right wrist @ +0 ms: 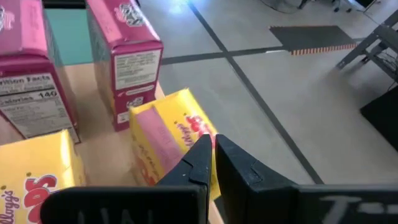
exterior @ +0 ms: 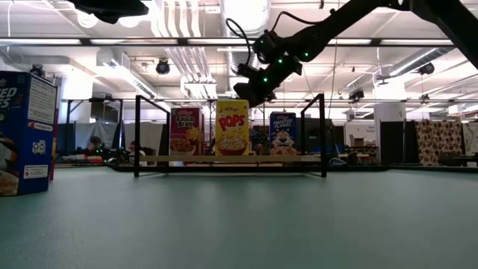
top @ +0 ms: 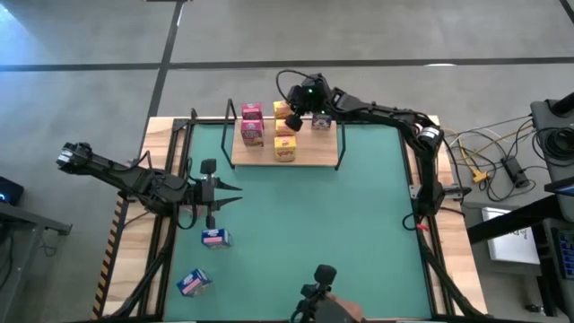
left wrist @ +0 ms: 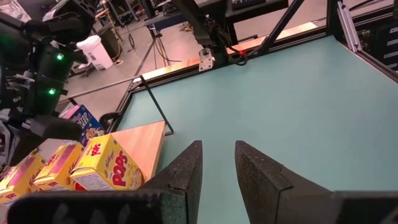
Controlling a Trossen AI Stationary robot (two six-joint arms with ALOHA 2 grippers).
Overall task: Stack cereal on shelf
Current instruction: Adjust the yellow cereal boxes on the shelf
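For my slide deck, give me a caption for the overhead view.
Right gripper shut above yellow boxes on the shelf; left gripper waits over the mat.

2 dark jointed arms, green lights, black cables

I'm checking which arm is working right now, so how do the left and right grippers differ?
The left gripper is over the green mat; the right gripper is over the shelf. The left's fingers stand slightly apart; the right's are shut. The right's tips are at a yellow box; the left's face bare mat. Neither holds a box.
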